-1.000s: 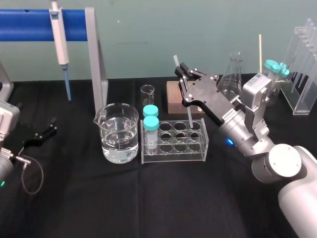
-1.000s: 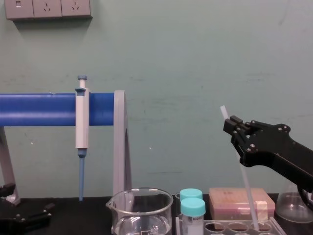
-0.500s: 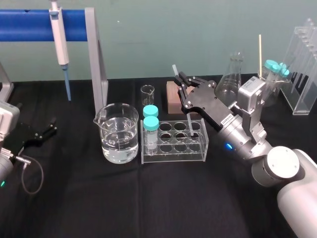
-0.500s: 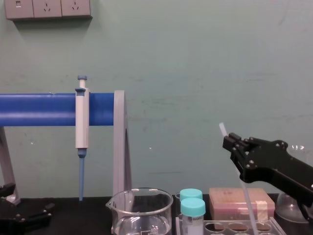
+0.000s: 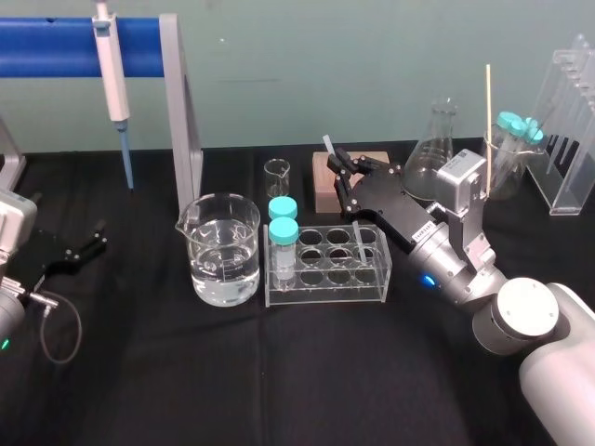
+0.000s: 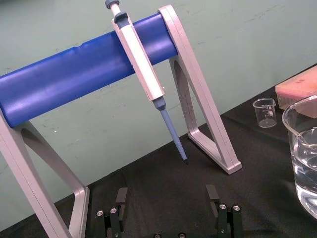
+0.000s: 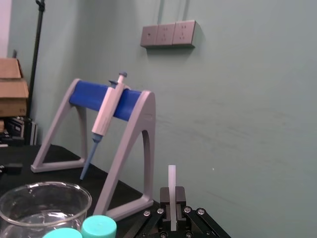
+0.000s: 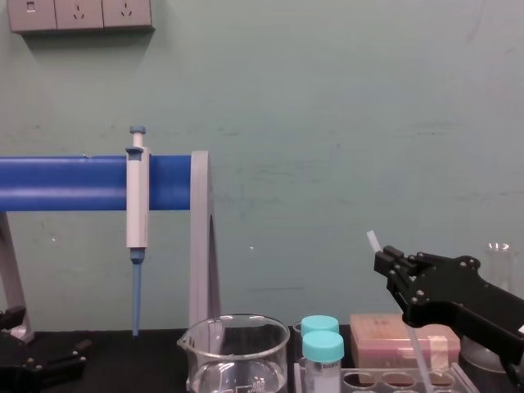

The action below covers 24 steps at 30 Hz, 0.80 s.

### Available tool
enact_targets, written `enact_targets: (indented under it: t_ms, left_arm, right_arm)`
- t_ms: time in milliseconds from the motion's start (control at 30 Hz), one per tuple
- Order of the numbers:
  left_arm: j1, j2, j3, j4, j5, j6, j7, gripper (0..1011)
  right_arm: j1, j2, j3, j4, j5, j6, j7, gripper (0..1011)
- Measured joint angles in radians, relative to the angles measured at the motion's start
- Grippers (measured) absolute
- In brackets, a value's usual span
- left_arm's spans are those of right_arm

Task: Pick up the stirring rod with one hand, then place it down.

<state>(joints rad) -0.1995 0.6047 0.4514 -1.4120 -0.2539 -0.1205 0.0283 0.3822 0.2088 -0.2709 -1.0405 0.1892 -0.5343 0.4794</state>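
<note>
As right gripper (image 5: 342,173) pinches stirring rod (image 5: 356,232) at rack (image 5: 325,281) | left gripper (image 6: 167,197) parked, spread

Thin translucent stirring rod (image 5: 357,236), top leaning toward 11 o'clock, lower end inside a rack (image 5: 325,282) well; black right gripper (image 5: 342,173) clamps its upper part

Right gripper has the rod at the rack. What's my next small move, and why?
Probably lower the right gripper a little, straight down. It is shut on the rod, which tilts, its lower end in a hole of the rack. I cannot tell whether the tip touches bottom, so releasing now might drop it. The left gripper sits parked, open, at the left.
</note>
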Motion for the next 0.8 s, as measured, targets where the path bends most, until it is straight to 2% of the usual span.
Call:
enact_targets:
  t_ms: [100,800]
  left_arm:
    - [0.0,0.0,0.0,0.0,0.0,0.0,0.0,1000]
    - [0.0,0.0,0.0,0.0,0.0,0.0,0.0,1000]
  right_arm:
    - [-0.001,0.0,0.0,-0.001,-0.011,0.016,-0.017,66]
    - [-0.002,0.0,0.001,-0.003,-0.008,0.01,-0.012,66]
